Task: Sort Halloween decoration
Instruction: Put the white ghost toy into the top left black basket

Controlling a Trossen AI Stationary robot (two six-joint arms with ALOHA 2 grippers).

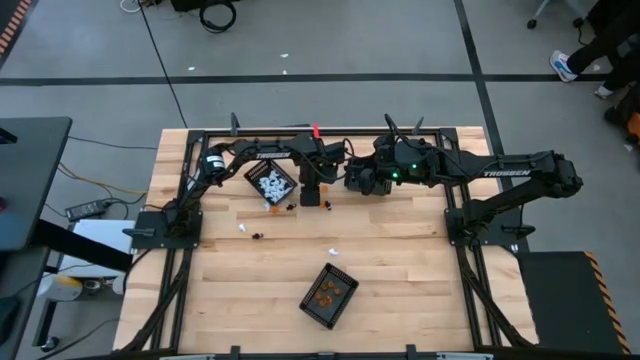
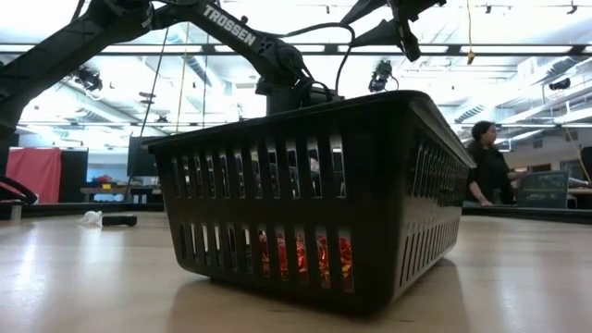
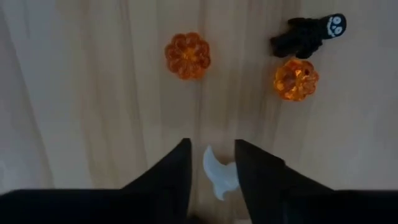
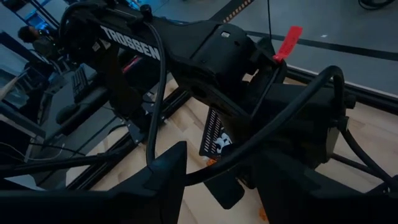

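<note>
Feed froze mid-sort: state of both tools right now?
Left tool: open around a white trinket, grip unclear.
Right tool: open, holding nothing.

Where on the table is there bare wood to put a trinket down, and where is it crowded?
Free: the wood between the basket of orange pieces and the right arm's base, and the near left corner. Crowded: beside the basket of white pieces, where the left gripper and loose trinkets cluster.

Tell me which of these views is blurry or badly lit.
Left wrist view: soft focus, the left gripper fingers blur around a white trinket. Low view: the near basket is a dark backlit shape against bright ceiling lights. High view: evenly lit and sharp. Right wrist view: dim, crowded by dark arm parts.
</note>
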